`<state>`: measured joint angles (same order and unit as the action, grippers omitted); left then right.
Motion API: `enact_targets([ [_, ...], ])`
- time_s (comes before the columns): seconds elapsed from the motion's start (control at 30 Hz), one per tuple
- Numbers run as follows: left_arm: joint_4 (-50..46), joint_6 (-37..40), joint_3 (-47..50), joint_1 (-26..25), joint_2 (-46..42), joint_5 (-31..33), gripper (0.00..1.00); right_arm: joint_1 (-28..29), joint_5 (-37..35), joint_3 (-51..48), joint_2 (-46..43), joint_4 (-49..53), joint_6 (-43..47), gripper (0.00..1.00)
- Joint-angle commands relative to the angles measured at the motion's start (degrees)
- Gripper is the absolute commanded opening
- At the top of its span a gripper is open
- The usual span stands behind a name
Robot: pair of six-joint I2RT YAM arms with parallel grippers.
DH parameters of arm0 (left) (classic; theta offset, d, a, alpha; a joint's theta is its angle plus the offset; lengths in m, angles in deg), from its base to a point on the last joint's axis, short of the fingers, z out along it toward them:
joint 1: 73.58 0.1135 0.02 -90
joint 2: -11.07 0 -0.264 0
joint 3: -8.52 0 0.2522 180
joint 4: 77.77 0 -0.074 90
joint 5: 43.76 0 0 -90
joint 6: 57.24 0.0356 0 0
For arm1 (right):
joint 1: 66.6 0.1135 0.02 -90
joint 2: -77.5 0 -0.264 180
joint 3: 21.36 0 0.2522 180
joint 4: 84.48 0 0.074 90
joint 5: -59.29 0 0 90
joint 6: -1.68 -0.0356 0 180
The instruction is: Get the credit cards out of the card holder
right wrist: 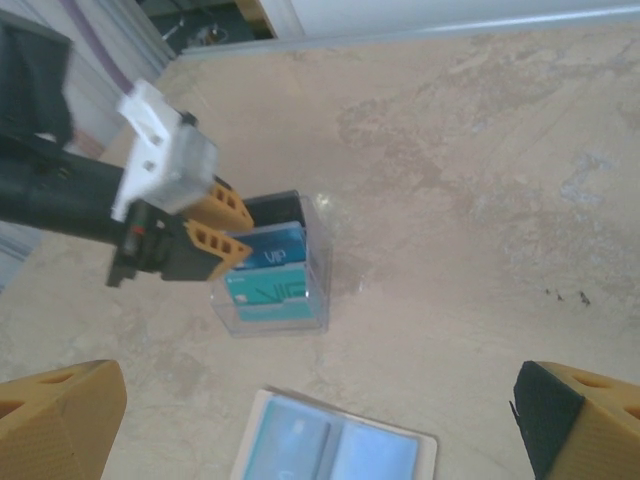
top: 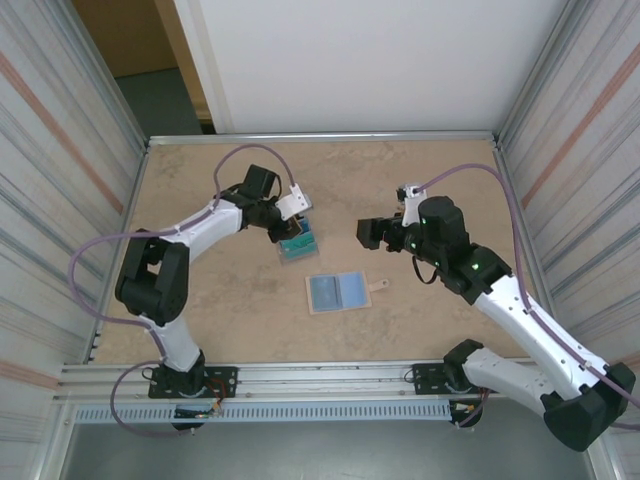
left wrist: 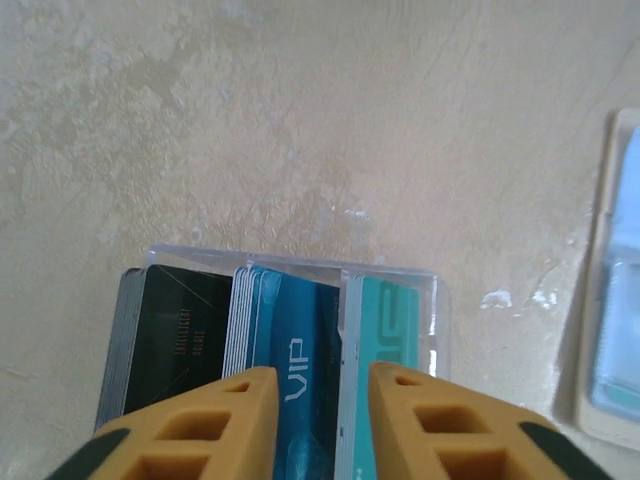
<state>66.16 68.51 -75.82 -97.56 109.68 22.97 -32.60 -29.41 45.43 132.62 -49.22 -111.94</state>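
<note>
Top view with both wrist views. The card holder (top: 337, 292) is lying open and flat on the worktop (top: 350, 170), a little toward 6 o'clock of the centre, with its two light-blue inner faces turned upward. Its long axis is running close to the 9-to-3 line, the 3 o'clock end tipped slightly toward 2. Its small tan closure tab (top: 380, 286) is pointing to 3 o'clock. Whether any card is sitting in its pockets cannot be told. At about 11 o'clock from the holder, near it but not touching, a clear tray (top: 300, 247) is holding the cards (left wrist: 285, 340): a black group, a blue group marked VIP and a teal group, side by side. The left hand (top: 292, 234) is reaching in from 9 o'clock and hovering directly over this tray. In its wrist view the two yellow fingers (left wrist: 230, 420) are standing partly apart, the blue cards are showing in the gap, and nothing is being pinched. The right hand (top: 370, 232) is hanging at about 1 o'clock from the holder, apart from it, with its jaws spread wide and nothing between them. In its wrist view its fingers (right wrist: 60, 420) are sitting at the two lower corners, the holder is lying at 6 o'clock, and the tray with the left hand is just left of the centre.
</note>
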Motion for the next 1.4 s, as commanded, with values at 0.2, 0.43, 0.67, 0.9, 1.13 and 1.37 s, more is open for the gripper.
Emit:
enact_targets([
  [0.2,7.1,-10.2,8.8,0.1,-17.2,-3.6,0.57,-0.3,0.3,1.4,3.7,4.9,-3.3,0.99],
  [0.43,15.4,-26.2,17.9,0.1,-30.1,4.7,0.81,2.6,-0.9,1.2,9.1,8.1,-6.5,0.88],
  [0.67,21.7,-43.2,30.7,0.1,-44.0,15.3,0.99,10.9,-6.1,3.1,17.3,11.4,-10.1,0.78],
  [0.9,22.2,-58.8,40.1,0.2,-55.6,28.2,0.99,17.1,-6.1,6.5,26.8,12.4,-11.2,0.63],
  [1.13,22.1,-61.9,44.8,0.3,-61.3,29.5,0.99,20.7,-2.8,9.9,36.8,10.1,-12.6,0.52],
  [1.37,22.0,-64.7,50.0,0.2,-65.2,27.8,0.99,22.8,-3.9,14.9,44.6,12.2,-12.4,0.50],
])
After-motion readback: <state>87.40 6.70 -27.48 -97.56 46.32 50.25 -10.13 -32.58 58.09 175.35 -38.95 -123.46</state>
